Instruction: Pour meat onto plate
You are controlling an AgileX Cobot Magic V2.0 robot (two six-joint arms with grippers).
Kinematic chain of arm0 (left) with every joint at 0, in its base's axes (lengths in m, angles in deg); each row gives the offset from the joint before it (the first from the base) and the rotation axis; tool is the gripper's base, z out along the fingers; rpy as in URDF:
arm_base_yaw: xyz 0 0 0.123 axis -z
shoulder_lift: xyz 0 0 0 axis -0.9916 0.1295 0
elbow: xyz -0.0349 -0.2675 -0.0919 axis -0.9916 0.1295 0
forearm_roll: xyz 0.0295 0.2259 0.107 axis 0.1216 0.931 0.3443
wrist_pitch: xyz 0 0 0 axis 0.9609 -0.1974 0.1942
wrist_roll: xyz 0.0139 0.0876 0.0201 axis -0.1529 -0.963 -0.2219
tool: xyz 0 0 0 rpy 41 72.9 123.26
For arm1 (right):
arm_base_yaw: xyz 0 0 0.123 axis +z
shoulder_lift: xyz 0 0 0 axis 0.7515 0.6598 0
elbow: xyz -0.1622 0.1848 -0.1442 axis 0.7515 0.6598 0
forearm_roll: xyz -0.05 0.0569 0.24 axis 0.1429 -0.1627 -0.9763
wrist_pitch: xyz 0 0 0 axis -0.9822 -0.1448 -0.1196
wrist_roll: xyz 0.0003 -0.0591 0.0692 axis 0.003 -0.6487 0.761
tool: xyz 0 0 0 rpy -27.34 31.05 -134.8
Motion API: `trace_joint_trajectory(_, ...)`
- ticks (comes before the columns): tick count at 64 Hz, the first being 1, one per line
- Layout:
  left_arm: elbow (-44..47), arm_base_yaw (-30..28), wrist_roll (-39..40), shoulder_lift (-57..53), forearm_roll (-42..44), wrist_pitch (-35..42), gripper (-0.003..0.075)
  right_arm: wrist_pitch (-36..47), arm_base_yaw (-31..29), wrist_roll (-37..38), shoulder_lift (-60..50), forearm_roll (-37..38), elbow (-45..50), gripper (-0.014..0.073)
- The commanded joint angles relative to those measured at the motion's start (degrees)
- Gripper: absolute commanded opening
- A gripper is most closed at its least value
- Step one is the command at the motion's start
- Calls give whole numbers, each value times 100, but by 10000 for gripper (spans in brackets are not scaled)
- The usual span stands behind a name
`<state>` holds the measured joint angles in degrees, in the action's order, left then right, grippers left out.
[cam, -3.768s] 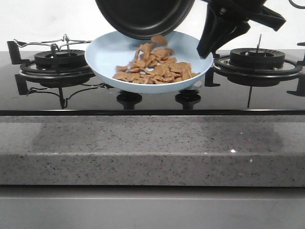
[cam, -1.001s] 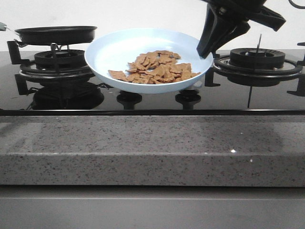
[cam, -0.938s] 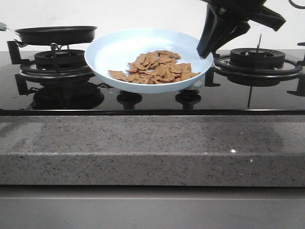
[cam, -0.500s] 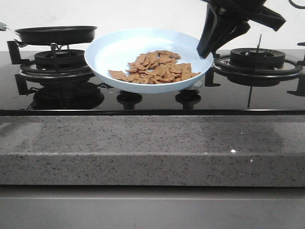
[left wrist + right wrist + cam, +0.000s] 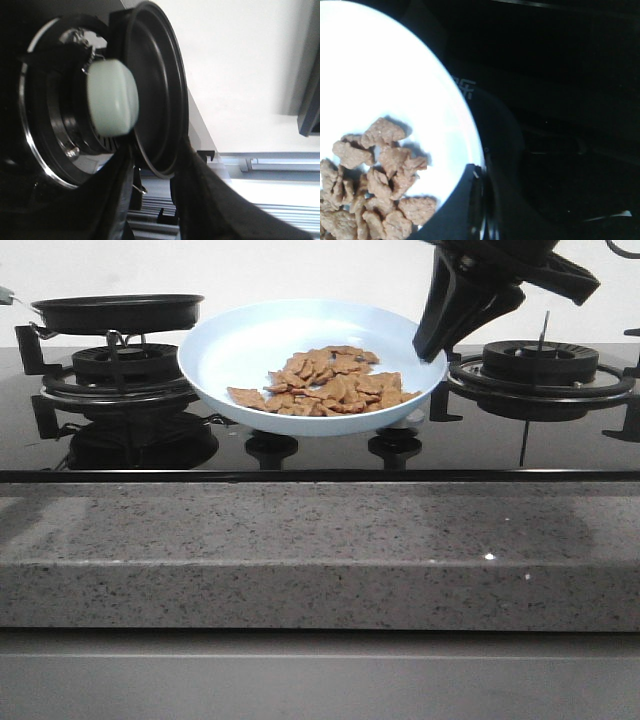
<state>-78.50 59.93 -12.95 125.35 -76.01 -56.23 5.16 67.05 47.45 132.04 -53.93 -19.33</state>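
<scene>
1. Since the earliest frame, the pan (image 5: 117, 312) had moved from above the plate (image 5: 240, 345), where it hung tipped with meat (image 5: 330, 382) falling out of it, to the left burner (image 5: 125, 390); over the last second nothing visibly shifted.
2. Left of the plate, the pan sat level on the burner grate, and no meat showed in it in the left wrist view.
3. The left gripper (image 5: 152, 165) had its fingers at the pan's handle, by the pale green end (image 5: 112, 97); I could not tell whether the jaws pinched the handle or had slackened.
4. The plate was held above the cooktop (image 5: 320, 455), between the two burners and tilted a little toward the camera, with the meat heaped on its right half.
5. At the plate's right edge, the right gripper (image 5: 432, 340) was clamped on the rim, one finger (image 5: 465, 210) over the lip close to the nearest pieces.
6. The right burner (image 5: 540, 365) stood bare beside the plate.
7. The pour looked done; what remained was probably to let go of the pan and set the plate down.
8. Done well, that meant levelling the plate first and lowering it slowly so the loose pieces did not slide toward the low front rim, and opening the left jaws fully before lifting clear so the pan was not dragged off the grate.
</scene>
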Motion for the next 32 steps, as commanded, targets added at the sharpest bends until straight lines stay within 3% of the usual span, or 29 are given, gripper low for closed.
trace_joint_trajectory(1,-150,-7,1,-283,-296,-406,197,236,-6,-53,-206,-56,-163,-59)
trace_joint_trajectory(14,-150,-7,1,-283,-217,-605,158,236,-6,-53,-206,-56,-163,-59)
trace_joint_trajectory(23,-150,-7,-44,-288,-217,-658,-18,236,-6,-53,-206,-56,-163,-59)
trace_joint_trajectory(32,-150,-7,-146,-421,-204,-699,-20,236,-6,-53,-206,-56,-163,-59)
